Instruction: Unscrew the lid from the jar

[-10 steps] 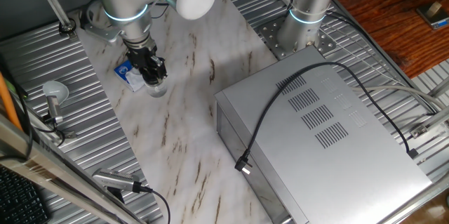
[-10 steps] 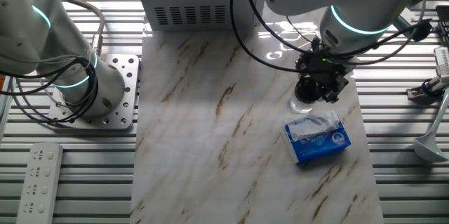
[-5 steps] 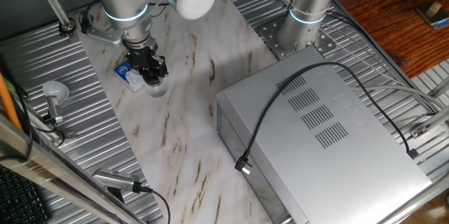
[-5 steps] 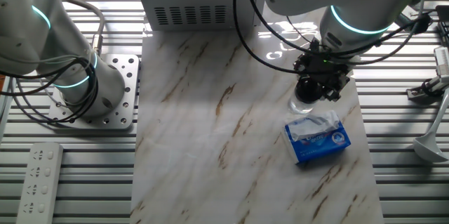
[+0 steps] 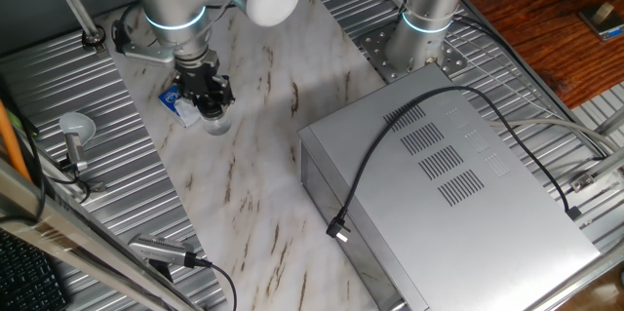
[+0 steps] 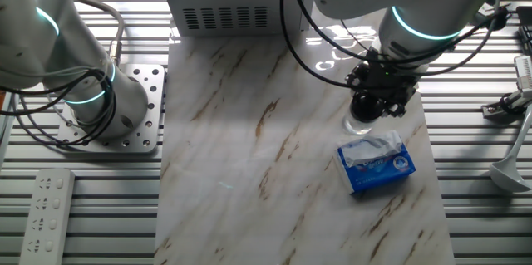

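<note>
While the gripper [image 6: 371,103] stood straight down over the jar [image 6: 357,123], its black fingers appeared pressed against the lid [image 6: 366,107] from both sides, though the dark cap merged with the dark fingers in both fixed views and the contact itself could not be made out for certain. The jar stood upright on the marble-patterned board [image 6: 249,165], just beside the blue-and-white packet [image 6: 376,162], on the packet's side toward the grey metal box [image 5: 458,194]. Only the jar's clear lower body showed below the fingers.

As for progress, the lid seemed to be seated on the jar with no gap visible between cap and glass, so I judged the unscrewing to be under way at best and not finished; turning the cap free and lifting it clear remained to be done. Nothing held the jar's body, so it might spin along with the cap.

Around the packet, the pale streaked board lay over ribbed metal decking. Well away from the packet stood a second robot base [image 6: 108,107] on a bolted plate, a white power strip [image 6: 48,215], and the box with its black cable [image 5: 390,155]. A white disc on a metal stem [image 5: 73,136] stood off the board's edge.
</note>
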{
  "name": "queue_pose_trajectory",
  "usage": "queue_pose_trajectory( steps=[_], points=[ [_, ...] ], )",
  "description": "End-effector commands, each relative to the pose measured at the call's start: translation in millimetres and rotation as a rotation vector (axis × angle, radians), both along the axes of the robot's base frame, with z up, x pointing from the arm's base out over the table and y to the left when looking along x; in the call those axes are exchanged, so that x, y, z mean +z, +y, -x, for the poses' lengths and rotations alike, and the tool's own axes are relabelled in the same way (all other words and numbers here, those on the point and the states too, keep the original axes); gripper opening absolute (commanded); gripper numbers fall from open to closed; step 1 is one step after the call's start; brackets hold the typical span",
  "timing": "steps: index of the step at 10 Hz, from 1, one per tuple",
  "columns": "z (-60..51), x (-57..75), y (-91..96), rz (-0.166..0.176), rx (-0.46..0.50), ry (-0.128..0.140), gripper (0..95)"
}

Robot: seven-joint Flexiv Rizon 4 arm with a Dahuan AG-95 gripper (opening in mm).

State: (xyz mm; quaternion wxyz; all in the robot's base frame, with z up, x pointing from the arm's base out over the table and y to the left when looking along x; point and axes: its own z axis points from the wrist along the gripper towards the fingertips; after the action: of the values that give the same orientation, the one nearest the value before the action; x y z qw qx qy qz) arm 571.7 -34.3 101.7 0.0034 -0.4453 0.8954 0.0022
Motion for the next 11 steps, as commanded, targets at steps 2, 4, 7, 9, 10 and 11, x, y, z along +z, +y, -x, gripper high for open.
queue_pose_trajectory(
  steps=[2,4,7,9,10,11],
  points=[
    [-0.3,-0.4,0.4,0.002,0.114,-0.004,38.0],
    [-0.4,-0.6,0.8,0.001,0.143,-0.006,38.0],
    [-0.5,-0.8,1.4,0.002,0.189,-0.007,38.0],
    [-0.5,-0.9,1.6,0.008,0.205,-0.008,38.0],
    [-0.5,-1.0,1.6,0.009,0.210,-0.007,38.0],
    [-0.5,-1.0,1.7,0.011,0.216,-0.006,38.0]
  ],
)
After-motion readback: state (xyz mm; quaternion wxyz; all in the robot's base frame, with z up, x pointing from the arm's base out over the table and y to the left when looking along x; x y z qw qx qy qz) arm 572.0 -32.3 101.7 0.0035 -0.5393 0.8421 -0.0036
